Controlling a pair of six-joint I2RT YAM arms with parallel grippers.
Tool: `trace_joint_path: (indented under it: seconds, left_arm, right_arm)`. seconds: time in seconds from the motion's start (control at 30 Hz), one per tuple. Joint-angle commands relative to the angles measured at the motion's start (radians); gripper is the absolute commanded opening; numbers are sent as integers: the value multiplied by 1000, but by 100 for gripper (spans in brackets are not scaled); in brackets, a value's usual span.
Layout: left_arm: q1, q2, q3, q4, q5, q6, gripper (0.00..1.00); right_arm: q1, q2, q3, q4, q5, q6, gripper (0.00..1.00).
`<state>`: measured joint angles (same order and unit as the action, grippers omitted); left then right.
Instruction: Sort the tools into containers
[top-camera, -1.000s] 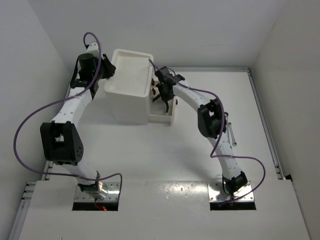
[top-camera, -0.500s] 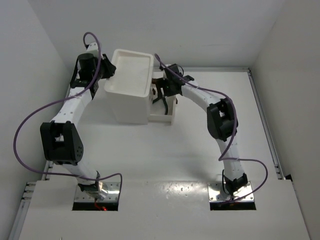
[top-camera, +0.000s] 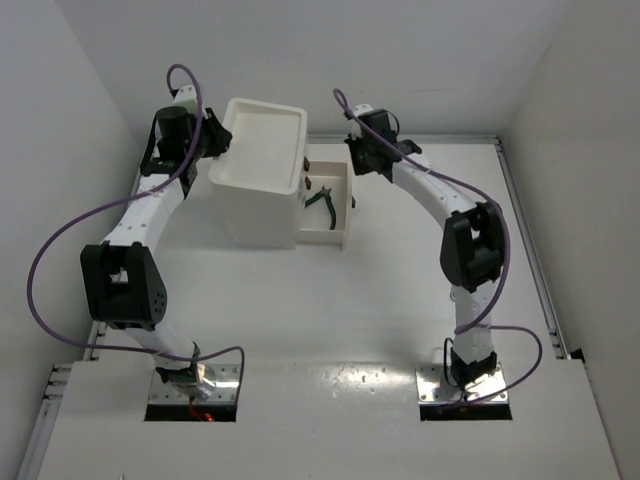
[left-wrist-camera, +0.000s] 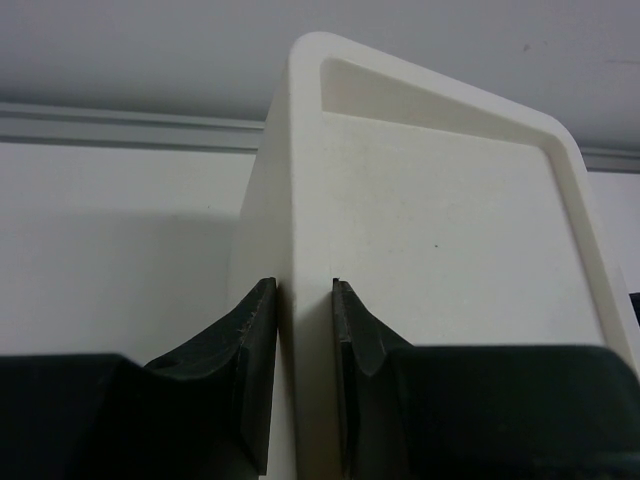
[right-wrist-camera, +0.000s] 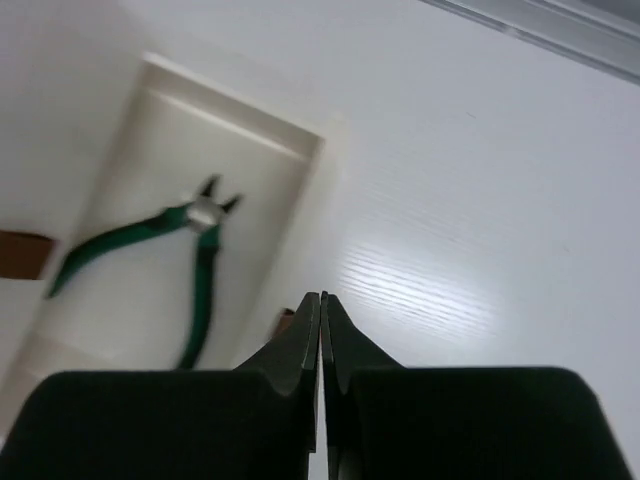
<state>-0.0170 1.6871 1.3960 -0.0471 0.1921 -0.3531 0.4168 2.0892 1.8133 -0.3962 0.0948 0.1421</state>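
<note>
The white cabinet (top-camera: 255, 205) stands at the back left, its shallow tray top (top-camera: 262, 140) empty. One drawer (top-camera: 340, 235) is pulled out to the right, with the green-handled pliers (top-camera: 322, 203) lying inside. They also show in the right wrist view (right-wrist-camera: 190, 250). My right gripper (top-camera: 356, 165) is shut and empty, raised just behind the drawer's front corner (right-wrist-camera: 321, 296). My left gripper (top-camera: 215, 142) is shut on the cabinet's left rim (left-wrist-camera: 305, 250). The other tools are out of view.
A small dark red drawer handle (right-wrist-camera: 288, 322) peeks out beside my right fingers. A metal rail (top-camera: 525, 250) runs along the table's right and back edges. White walls close in on both sides.
My right gripper has lifted out of the drawer and drawn back to the right, leaving the green pliers lying in it. The left arm has not moved.
</note>
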Motion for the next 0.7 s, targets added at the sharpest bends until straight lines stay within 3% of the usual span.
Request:
trace_joint_path:
  seconds: [0.0,0.27,0.43,0.67]
  left_arm:
    - [-11,160,-126,-405,38,-12,0]
    - [-11,151,-126,-405,38,-12,0]
    - [-11,151,-126,-405,29,-3,0]
    - [-11,151,-135,-405,41,-3,0]
  right_arm:
    - [-98,-52,-57,-38,62,0,0]
    - [-214,20,-152,-136,-217,143,0]
    - [-205,106,-104,-148,-415,203,0]
    - [-150,184,-40,-81,-550,320,0]
